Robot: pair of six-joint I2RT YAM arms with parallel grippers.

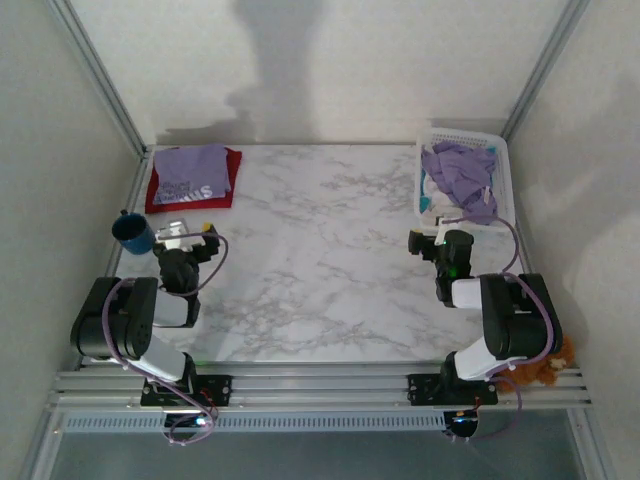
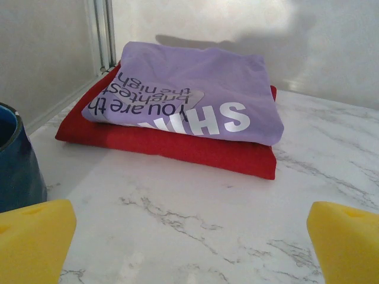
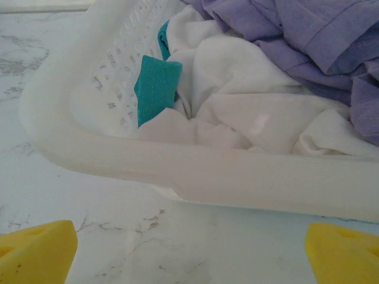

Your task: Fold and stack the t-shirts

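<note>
Stack: lettered lavender t-shirt (image 2: 195,89) folded on red t-shirt (image 2: 177,148), far-left corner of the marble worktop (image 1: 320,260).
Next shirt: crumpled lavender t-shirt (image 1: 462,175) in white basket (image 3: 177,171), far-right corner, over white cloth (image 3: 237,100).
Left gripper (image 2: 189,242): fingers apart, empty, facing the stack.
Right gripper (image 3: 189,248): fingers apart, empty, near the basket rim.
Method: probably reach over the rim, pinch lavender only, carry it to the bare middle.
Room: white walls; blue cup (image 1: 132,232) at the left edge.
</note>
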